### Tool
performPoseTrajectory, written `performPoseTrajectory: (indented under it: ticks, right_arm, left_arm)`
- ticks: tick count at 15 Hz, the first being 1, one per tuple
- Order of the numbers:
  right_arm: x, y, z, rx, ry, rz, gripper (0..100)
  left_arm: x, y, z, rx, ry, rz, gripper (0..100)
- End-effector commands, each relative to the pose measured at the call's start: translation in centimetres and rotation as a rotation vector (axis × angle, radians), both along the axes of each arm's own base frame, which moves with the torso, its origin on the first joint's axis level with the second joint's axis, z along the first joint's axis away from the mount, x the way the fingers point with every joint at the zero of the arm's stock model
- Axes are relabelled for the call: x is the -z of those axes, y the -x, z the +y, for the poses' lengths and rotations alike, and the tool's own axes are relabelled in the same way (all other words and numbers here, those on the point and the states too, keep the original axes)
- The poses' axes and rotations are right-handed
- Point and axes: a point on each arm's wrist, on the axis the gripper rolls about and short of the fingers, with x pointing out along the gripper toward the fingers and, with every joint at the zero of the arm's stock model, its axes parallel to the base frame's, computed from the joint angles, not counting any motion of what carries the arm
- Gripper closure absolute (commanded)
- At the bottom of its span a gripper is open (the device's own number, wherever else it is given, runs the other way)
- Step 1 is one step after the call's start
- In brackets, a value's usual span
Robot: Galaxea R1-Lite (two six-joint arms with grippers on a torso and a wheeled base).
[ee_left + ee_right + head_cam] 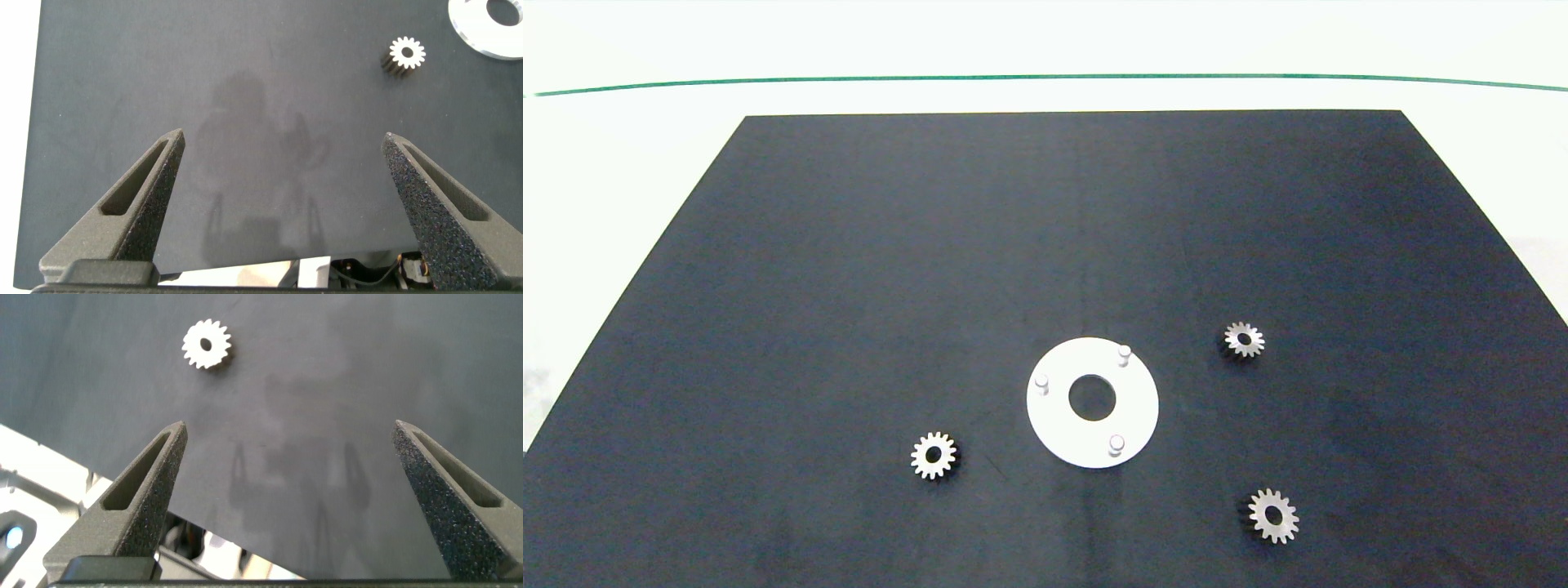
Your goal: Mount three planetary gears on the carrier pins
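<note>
Presently no gear is mounted: three gears [934, 456] [1244, 339] [1273, 515] lie on the mat [849, 286] around the disc [1054, 420], pins [1124, 354] bare. Left gripper [283, 159] and right gripper [288, 449] hover spread, empty. Next: descend squarely over one gear.

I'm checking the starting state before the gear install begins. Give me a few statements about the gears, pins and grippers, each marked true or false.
1. All three planetary gears lie flat on the dark mat, none on a pin. True: one left of the white disc, two right of it.
2. One carrier pin already carries a gear. False: all three carrier pins stand bare.
3. The left gripper holds a gear. False: its jaws stand open and empty over the mat.
4. The right gripper is open, a gear ahead of it. True.
5. Both arms show in the head view. False: neither does.
</note>
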Motion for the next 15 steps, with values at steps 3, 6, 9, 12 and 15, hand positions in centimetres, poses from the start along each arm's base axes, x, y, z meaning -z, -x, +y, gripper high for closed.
performPoseTrajectory:
  ticks: [3, 6, 9, 12, 15]
  right_arm:
    - [0.3, -4.6, 3.1, -0.111, 0.121, 0.164, 0]
    - [0.9, -5.5, 4.3, -0.161, 0.247, 0.163, 0]
    - [1.0, -5.9, 5.5, -0.187, 0.298, 0.167, 0]
    - [1.3, -7.2, 6.5, -0.193, 0.304, 0.182, 0]
    - [2.0, -8.5, 7.6, -0.191, 0.297, 0.202, 0]
  left_arm:
    - [-0.1, -0.1, 0.0, 0.0, -0.002, 0.003, 0]
    - [-0.1, -0.1, 0.0, -0.001, -0.004, 0.005, 0]
    - [-0.1, -0.1, 0.0, 0.001, -0.006, 0.008, 0]
    - [-0.2, -0.1, 0.0, 0.0, -0.004, 0.005, 0]
    - [-0.1, -0.1, 0.0, 0.002, -0.005, 0.008, 0]
